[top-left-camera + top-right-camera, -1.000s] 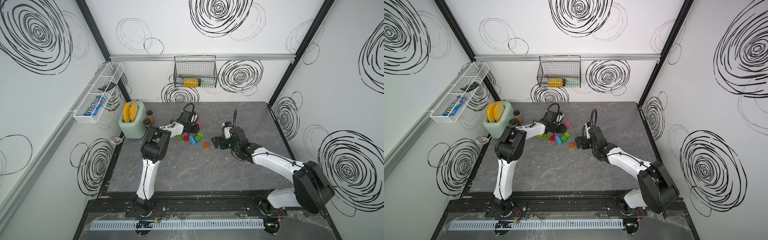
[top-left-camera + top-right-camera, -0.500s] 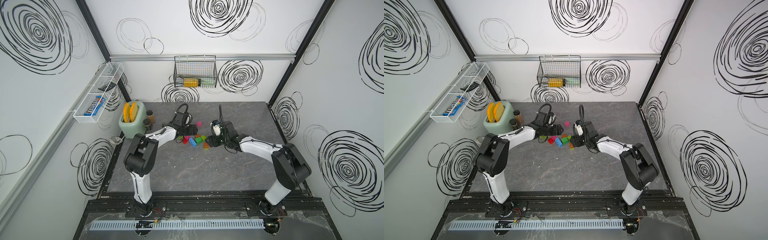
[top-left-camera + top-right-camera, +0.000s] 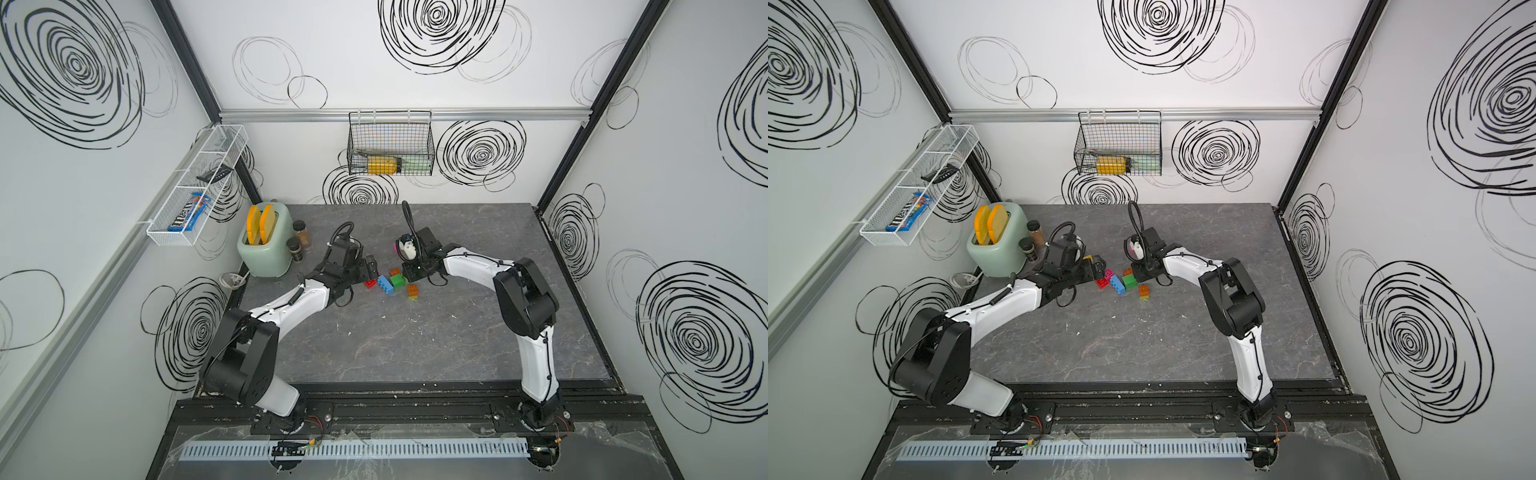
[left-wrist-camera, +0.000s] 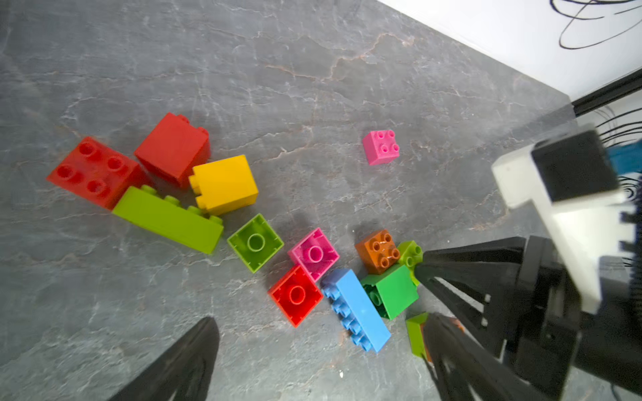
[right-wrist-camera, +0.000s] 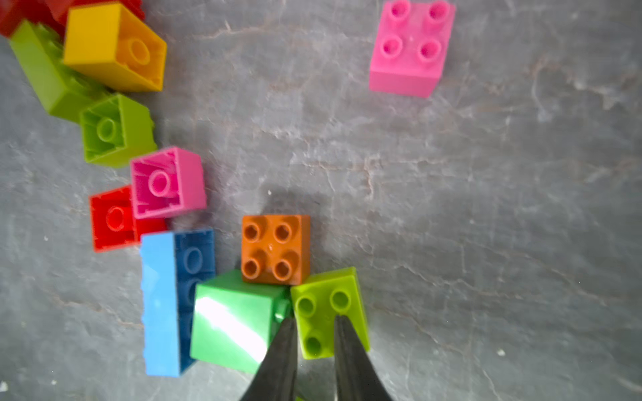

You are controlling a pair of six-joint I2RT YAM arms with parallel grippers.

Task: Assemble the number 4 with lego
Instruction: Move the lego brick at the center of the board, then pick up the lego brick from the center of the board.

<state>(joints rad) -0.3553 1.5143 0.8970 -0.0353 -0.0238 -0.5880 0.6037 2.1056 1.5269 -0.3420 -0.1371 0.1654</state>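
Lime brick (image 5: 330,312) lies directly beneath my right tool (image 5: 314,319), its jaws nearly together, grip unclear; my left tool (image 3: 370,268), jaws apart, sits farther off.

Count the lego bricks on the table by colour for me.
Red bricks: 3
Pink bricks: 2
Yellow brick: 1
Orange bricks: 2
Blue brick: 1
Green brick: 1
Lime bricks: 4
Total: 14, counting both bricks of the orange-and-lime pair.
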